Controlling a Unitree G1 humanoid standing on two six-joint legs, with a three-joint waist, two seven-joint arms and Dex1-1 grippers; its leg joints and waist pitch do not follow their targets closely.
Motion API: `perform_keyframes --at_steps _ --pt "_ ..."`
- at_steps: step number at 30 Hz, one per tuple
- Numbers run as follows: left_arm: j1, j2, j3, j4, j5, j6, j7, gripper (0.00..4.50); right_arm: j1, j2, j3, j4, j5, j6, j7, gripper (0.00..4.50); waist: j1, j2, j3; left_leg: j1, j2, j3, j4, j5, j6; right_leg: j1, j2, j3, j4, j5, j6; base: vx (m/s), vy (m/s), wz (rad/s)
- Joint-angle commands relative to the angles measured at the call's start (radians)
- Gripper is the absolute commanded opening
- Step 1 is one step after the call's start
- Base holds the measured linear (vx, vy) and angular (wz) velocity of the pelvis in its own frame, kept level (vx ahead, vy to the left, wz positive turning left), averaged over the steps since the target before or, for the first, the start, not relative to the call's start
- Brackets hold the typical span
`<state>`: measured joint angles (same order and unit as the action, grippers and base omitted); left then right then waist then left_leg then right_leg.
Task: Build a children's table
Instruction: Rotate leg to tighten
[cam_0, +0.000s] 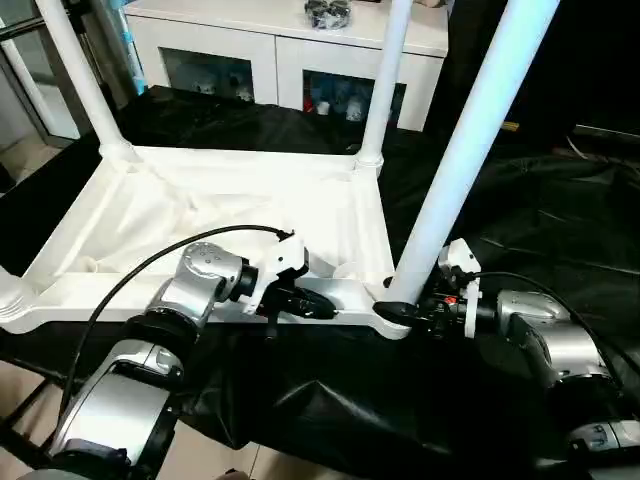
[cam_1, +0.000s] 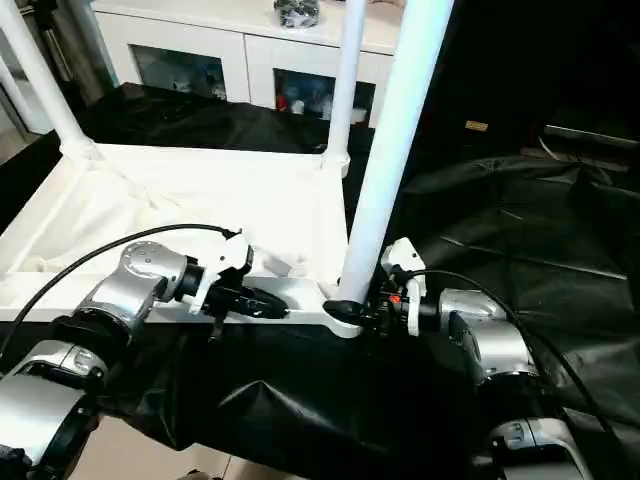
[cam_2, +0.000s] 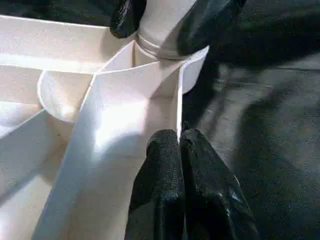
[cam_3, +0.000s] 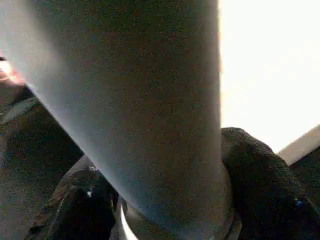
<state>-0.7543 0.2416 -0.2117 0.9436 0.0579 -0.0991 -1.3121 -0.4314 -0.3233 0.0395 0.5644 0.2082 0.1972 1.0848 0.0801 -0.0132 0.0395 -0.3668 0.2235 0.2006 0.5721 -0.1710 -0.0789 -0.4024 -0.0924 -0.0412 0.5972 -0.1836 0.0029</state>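
Observation:
The white children's table top (cam_0: 230, 200) lies upside down on a black cloth, its ribbed underside facing up. Legs stand in the far left socket (cam_0: 85, 80) and the far right socket (cam_0: 385, 70). A third leg (cam_0: 470, 140) rises tilted from the near right corner socket (cam_0: 392, 315). My right gripper (cam_0: 402, 310) is shut on this leg's base, with one black finger (cam_3: 265, 185) on each side of the tube. My left gripper (cam_0: 315, 303) is shut on the table's thin near rim (cam_2: 178, 100), a short way left of that corner.
The black cloth (cam_0: 540, 220) covers the work surface and hangs over its near edge. A white cabinet with glass doors (cam_0: 280, 60) stands behind the table. A ridged white piece (cam_0: 8, 292) shows at the near left corner.

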Motion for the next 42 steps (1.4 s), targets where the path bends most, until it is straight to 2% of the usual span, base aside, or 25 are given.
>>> perform_keyframes --at_steps 1,2,3,5,6,7,8,11,12,13,14,15,18,21,23,25,27,28,29,30,31,33,36,38,42 --pt "-0.025 -0.059 -0.003 -0.001 0.005 -0.013 0.088 0.0 0.002 0.056 0.027 0.06 -0.021 0.007 -0.082 2.63 -0.004 -0.001 -0.054 0.017 0.009 0.0 -0.062 -0.247 0.027 0.042 -0.038 0.022 -0.065 -0.157 -0.255 0.0 0.0 0.0" --pt "-0.037 -0.082 0.003 0.013 0.015 -0.004 0.156 0.0 -0.018 0.09 0.004 0.107 -0.033 -0.005 -0.186 2.63 -0.005 0.0 -0.053 0.021 0.01 -0.001 -0.064 -0.275 0.016 0.039 -0.041 0.024 -0.072 -0.219 -0.239 0.0 0.0 0.0" --pt "-0.037 -0.082 0.003 0.013 0.015 -0.004 0.158 0.0 -0.019 0.091 0.004 0.108 -0.033 -0.005 -0.189 2.6 -0.007 0.0 -0.052 0.021 0.01 -0.002 -0.065 -0.287 0.009 0.037 -0.041 0.025 -0.074 -0.243 -0.232 0.0 0.0 0.0" --pt "-0.052 -0.111 0.008 0.027 0.024 0.015 0.234 0.0 -0.044 0.131 -0.018 0.166 -0.049 -0.01 -0.317 2.56 -0.022 -0.001 -0.05 0.021 0.007 -0.008 -0.071 -0.323 -0.016 0.034 -0.04 0.024 -0.082 -0.323 -0.201 0.0 0.0 0.0" --pt "-0.058 -0.128 0.009 0.03 0.026 0.027 0.261 0.0 -0.055 0.153 -0.025 0.192 -0.053 -0.003 -0.369 2.56 -0.025 0.0 -0.05 0.025 0.006 -0.008 -0.071 -0.331 -0.018 0.031 -0.04 0.024 -0.085 -0.334 -0.197 0.0 0.0 0.0" --pt "-0.058 -0.13 0.009 0.03 0.026 0.028 0.264 0.0 -0.057 0.156 -0.025 0.195 -0.055 -0.004 -0.377 2.56 -0.031 -0.001 -0.049 0.021 0.004 -0.01 -0.072 -0.337 -0.019 0.032 -0.039 0.024 -0.087 -0.353 -0.187 0.0 0.0 0.0" --pt "-0.063 -0.158 0.01 0.032 0.027 0.044 0.302 0.0 -0.075 0.193 -0.025 0.239 -0.075 -0.009 -0.477 2.56 -0.034 0.001 -0.05 0.019 0.004 -0.01 -0.072 -0.333 -0.02 0.032 -0.039 0.024 -0.088 -0.352 -0.181 0.0 0.0 0.0" --pt "-0.059 -0.197 0.004 0.025 0.028 0.052 0.335 0.0 -0.101 0.251 -0.034 0.292 -0.101 -0.018 -0.599 2.56 -0.044 0.0 -0.049 0.017 0.002 -0.011 -0.073 -0.343 -0.018 0.03 -0.038 0.023 -0.091 -0.359 -0.179 0.0 0.0 0.0" --pt "-0.056 -0.202 0.002 0.022 0.028 0.05 0.334 0.0 -0.104 0.259 -0.028 0.294 -0.106 -0.03 -0.589 2.56 -0.045 0.001 -0.049 0.019 0.002 -0.011 -0.072 -0.349 -0.016 0.029 -0.038 0.022 -0.093 -0.366 -0.177 0.0 0.0 0.0" --pt "-0.054 -0.205 -0.001 0.02 0.029 0.049 0.329 0.0 -0.105 0.263 -0.022 0.293 -0.11 -0.039 -0.577 2.9 -0.046 0.001 -0.049 0.021 0.002 -0.01 -0.071 -0.364 -0.011 0.026 -0.037 0.023 -0.096 -0.371 -0.175 0.0 0.0 0.0" --pt "-0.052 -0.206 -0.003 0.02 0.03 0.046 0.324 0.0 -0.107 0.265 -0.019 0.294 -0.11 -0.045 -0.564 3.11 -0.048 -0.001 -0.049 0.016 0.001 -0.011 -0.072 -0.364 -0.004 0.03 -0.036 0.022 -0.095 -0.369 -0.172 0.0 0.0 0.0" --pt "-0.052 -0.205 -0.005 0.02 0.03 0.045 0.32 0.0 -0.11 0.267 -0.023 0.298 -0.105 -0.047 -0.558 3.24 -0.048 0.0 -0.05 0.018 0.003 -0.011 -0.073 -0.364 -0.002 0.028 -0.036 0.022 -0.094 -0.362 -0.172 0.0 0.0 0.0" --pt "-0.05 -0.196 -0.009 0.019 0.032 0.043 0.304 0.0 -0.114 0.259 -0.027 0.294 -0.095 -0.053 -0.522 3.58 -0.048 0.001 -0.05 0.016 0.003 -0.011 -0.074 -0.364 0.0 0.03 -0.035 0.023 -0.092 -0.342 -0.178 0.0 0.0 0.0" --pt "-0.046 -0.168 -0.012 0.015 0.03 0.041 0.262 0.0 -0.102 0.217 -0.009 0.248 -0.083 -0.061 -0.421 3.73 -0.047 0.0 -0.053 0.016 0.005 -0.01 -0.072 -0.352 0.01 0.033 -0.035 0.024 -0.088 -0.299 -0.19 0.0 0.0 0.0" --pt "-0.038 -0.142 -0.02 0.003 0.028 0.033 0.209 0.0 -0.086 0.171 0.01 0.208 -0.074 -0.061 -0.327 3.82 -0.044 -0.001 -0.055 0.013 0.004 -0.009 -0.07 -0.325 0.022 0.039 -0.035 0.023 -0.084 -0.252 -0.201 0.0 0.0 0.0" --pt "-0.034 -0.131 -0.022 -0.003 0.025 0.032 0.182 0.0 -0.08 0.152 0.017 0.196 -0.074 -0.065 -0.295 3.82 -0.044 0.0 -0.059 0.008 0.005 -0.007 -0.065 -0.259 0.039 0.044 -0.034 0.024 -0.07 -0.14 -0.233 0.03 -0.003 0.0" --pt "-0.034 -0.131 -0.022 -0.003 0.025 0.032 0.182 0.0 -0.08 0.152 0.017 0.196 -0.074 -0.065 -0.295 3.82 -0.041 0.0 -0.062 0.009 0.005 -0.004 -0.06 -0.22 0.052 0.047 -0.033 0.022 -0.062 -0.066 -0.258 0.0 0.0 0.0" --pt "-0.029 -0.103 -0.024 -0.01 0.019 0.008 0.121 0.0 -0.053 0.093 0.041 0.147 -0.064 -0.054 -0.16 3.82 -0.038 0.0 -0.062 0.008 0.005 -0.003 -0.059 -0.201 0.061 0.05 -0.032 0.021 -0.058 -0.027 -0.272 0.0 0.0 0.0" --pt "-0.029 -0.103 -0.024 -0.01 0.019 0.008 0.12 0.0 -0.053 0.093 0.041 0.146 -0.064 -0.054 -0.159 3.82 -0.034 -0.002 -0.064 0.009 0.005 -0.002 -0.057 -0.192 0.071 0.055 -0.03 0.02 -0.057 -0.006 -0.274 0.0 0.0 0.0" --pt "-0.027 -0.089 -0.026 -0.012 0.017 -0.002 0.089 0.0 -0.04 0.067 0.053 0.122 -0.06 -0.044 -0.098 3.82 -0.029 -0.001 -0.063 0.009 0.007 0.002 -0.053 -0.17 0.091 0.053 -0.03 0.021 -0.05 0.042 -0.287 0.0 0.0 0.0" --pt "-0.026 -0.078 -0.028 -0.012 0.015 -0.011 0.064 0.0 -0.031 0.048 0.061 0.105 -0.057 -0.036 -0.055 3.82 -0.025 -0.002 -0.065 0.009 0.006 0.002 -0.051 -0.165 0.105 0.055 -0.03 0.019 -0.05 0.051 -0.291 0.0 0.0 0.0" --pt "-0.026 -0.056 -0.03 -0.015 0.015 -0.023 0.027 0.0 -0.022 0.02 0.07 0.085 -0.054 -0.013 0.0 3.82 -0.019 0.0 -0.061 0.011 0.01 0.003 -0.053 -0.186 0.107 0.052 -0.032 0.019 -0.053 0.018 -0.294 0.0 0.0 0.0" --pt "-0.024 -0.031 -0.031 -0.024 0.004 -0.023 -0.033 0.0 -0.011 -0.006 0.079 0.056 -0.034 0.018 0.067 3.82 -0.015 0.001 -0.055 0.017 0.014 0.001 -0.062 -0.255 0.063 0.047 -0.036 0.02 -0.064 -0.121 -0.277 0.0 0.0 0.0" --pt "-0.02 -0.016 -0.031 -0.032 -0.004 -0.022 -0.064 0.0 -0.006 -0.016 0.084 0.039 -0.023 0.032 0.097 3.82 -0.015 0.001 -0.055 0.017 0.014 0.0 -0.064 -0.265 0.048 0.046 -0.036 0.021 -0.065 -0.146 -0.269 0.0 0.0 0.0" --pt "-0.01 0.001 -0.031 -0.046 -0.017 -0.018 -0.11 0.0 0.004 -0.028 0.095 0.014 -0.013 0.059 0.132 3.82 -0.015 0.0 -0.057 0.015 0.013 0.0 -0.063 -0.25 0.042 0.046 -0.035 0.022 -0.062 -0.116 -0.27 0.0 0.0 0.0"
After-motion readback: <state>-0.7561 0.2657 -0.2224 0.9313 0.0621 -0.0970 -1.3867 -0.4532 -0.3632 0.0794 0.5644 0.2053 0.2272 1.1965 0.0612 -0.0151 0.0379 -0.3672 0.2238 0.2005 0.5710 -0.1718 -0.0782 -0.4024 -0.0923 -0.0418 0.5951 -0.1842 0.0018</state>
